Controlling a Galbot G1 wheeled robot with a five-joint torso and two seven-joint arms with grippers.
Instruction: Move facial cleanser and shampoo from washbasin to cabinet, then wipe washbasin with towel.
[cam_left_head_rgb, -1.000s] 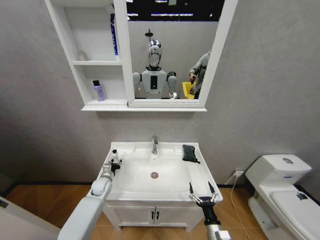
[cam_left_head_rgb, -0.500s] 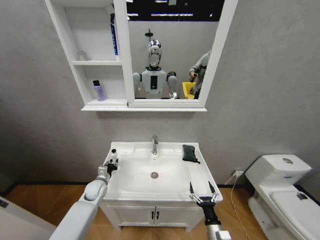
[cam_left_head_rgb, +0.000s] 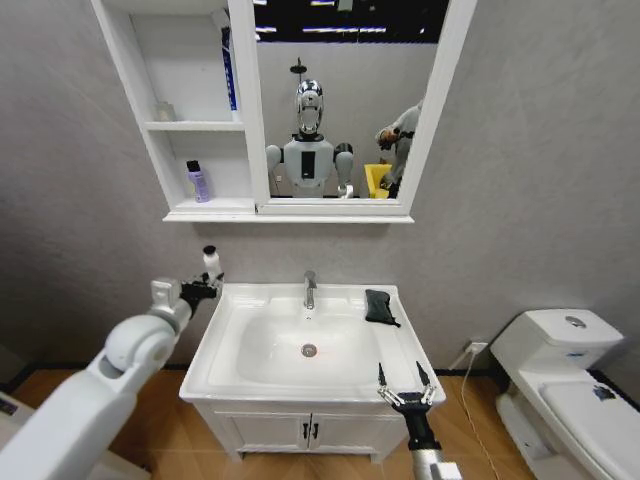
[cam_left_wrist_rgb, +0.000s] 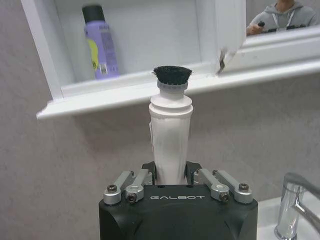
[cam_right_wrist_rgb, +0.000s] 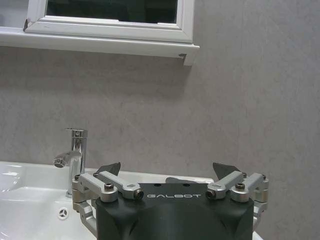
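In the head view the left gripper (cam_left_head_rgb: 207, 283) holds a white bottle (cam_left_head_rgb: 211, 262) with a black cap upright, above the washbasin (cam_left_head_rgb: 308, 345) at its 10 o'clock corner and below the cabinet (cam_left_head_rgb: 190, 120). A purple bottle (cam_left_head_rgb: 198, 182) stands on the lower shelf, and the towel (cam_left_head_rgb: 379, 306) lies at the basin's 2 o'clock. The right gripper (cam_left_head_rgb: 405, 388) hangs at 5 o'clock, fingers spread wide. In the left wrist view the fingers (cam_left_wrist_rgb: 148, 172) clamp the white bottle (cam_left_wrist_rgb: 170, 145) just under the cabinet (cam_left_wrist_rgb: 125, 92). In the right wrist view the right gripper (cam_right_wrist_rgb: 170, 172) is wide, with the chrome tap (cam_right_wrist_rgb: 74, 152) beyond it.
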